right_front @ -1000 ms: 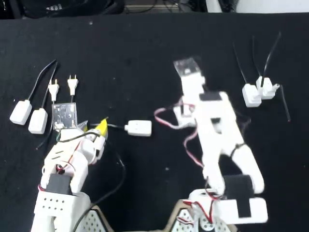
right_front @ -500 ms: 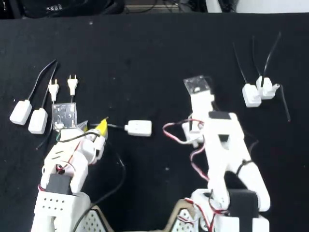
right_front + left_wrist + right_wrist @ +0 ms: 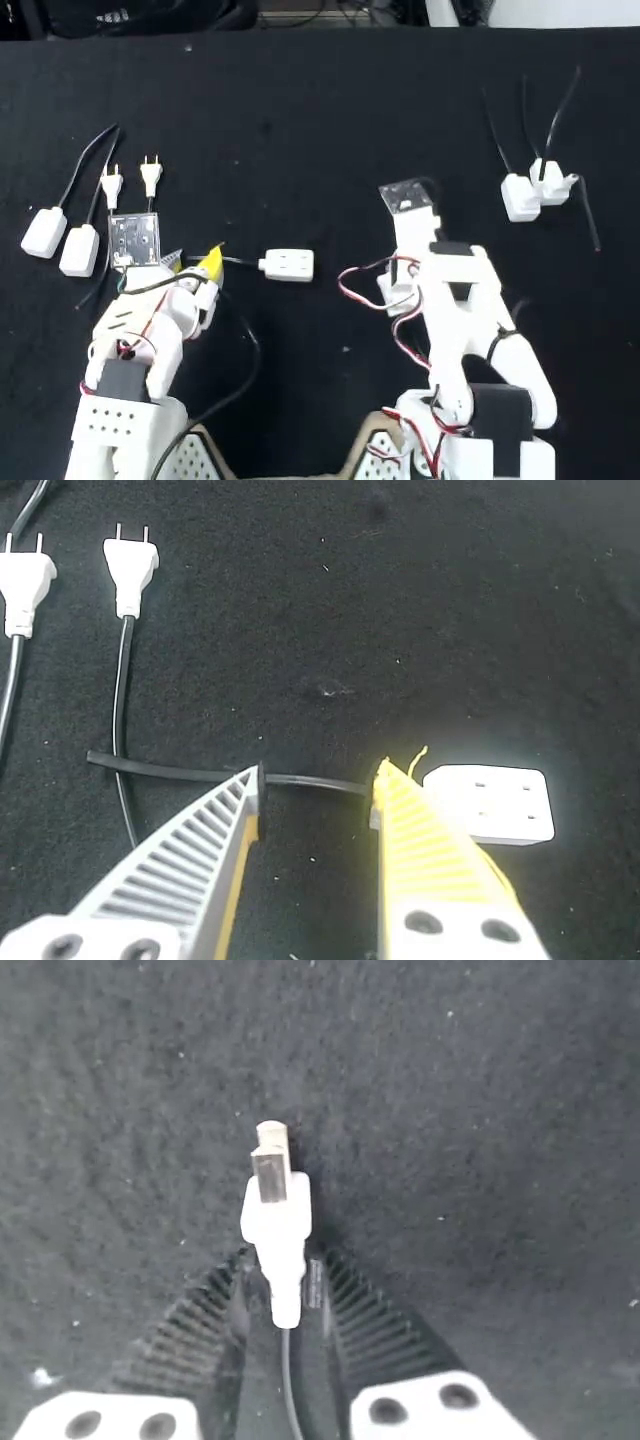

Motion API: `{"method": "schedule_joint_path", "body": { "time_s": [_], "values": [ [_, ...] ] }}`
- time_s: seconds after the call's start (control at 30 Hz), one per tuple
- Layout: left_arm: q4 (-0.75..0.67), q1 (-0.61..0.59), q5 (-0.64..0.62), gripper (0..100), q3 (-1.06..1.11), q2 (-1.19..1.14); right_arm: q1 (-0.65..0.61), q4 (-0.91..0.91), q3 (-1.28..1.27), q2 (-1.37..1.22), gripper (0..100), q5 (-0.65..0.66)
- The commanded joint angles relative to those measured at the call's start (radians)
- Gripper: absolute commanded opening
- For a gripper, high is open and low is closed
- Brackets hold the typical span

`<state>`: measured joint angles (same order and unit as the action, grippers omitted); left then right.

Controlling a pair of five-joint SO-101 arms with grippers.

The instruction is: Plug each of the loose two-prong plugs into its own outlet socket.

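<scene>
My right tool (image 3: 280, 1262) is closed on a white plug (image 3: 274, 1215), with the prongs pointing forward. The free socket (image 3: 287, 264) lies on the table (image 3: 300, 100) to its left, near the left tool (image 3: 320, 778), which stands open over the black cable (image 3: 170, 772). I should first line the prongs up with the slots, then push slowly.

Two loose white plugs (image 3: 111, 184) (image 3: 150, 175) are being left flat at the high view's upper left, prongs pointing up-frame, with two white sockets (image 3: 42, 231) (image 3: 78, 250) just lower left. A third socket (image 3: 287, 265) is being left mid-frame. A held plug (image 3: 272, 1222) is being clamped between the right arm's jaws.
</scene>
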<state>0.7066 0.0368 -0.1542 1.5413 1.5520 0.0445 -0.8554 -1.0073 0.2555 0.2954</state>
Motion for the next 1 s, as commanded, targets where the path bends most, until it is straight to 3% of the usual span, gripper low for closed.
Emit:
{"method": "schedule_joint_path", "body": {
  "time_s": [0.0,0.2,0.6,0.97],
  "values": [
    [-0.020,-0.004,-0.009,19,-0.013,0.009,0.018,-0.017,0.044,0.018,1.9,0.005],
    [-0.020,-0.004,-0.009,19,-0.013,0.009,-0.049,-0.120,0.131,0.018,15.0,-0.002],
    [-0.020,-0.005,-0.009,19,-0.013,0.009,-0.058,-0.130,0.119,0.016,9.9,-0.029],
    [-0.018,-0.005,-0.009,19,-0.013,0.009,-0.051,0.002,0.035,0.018,9.6,-0.029]
  ]
}}
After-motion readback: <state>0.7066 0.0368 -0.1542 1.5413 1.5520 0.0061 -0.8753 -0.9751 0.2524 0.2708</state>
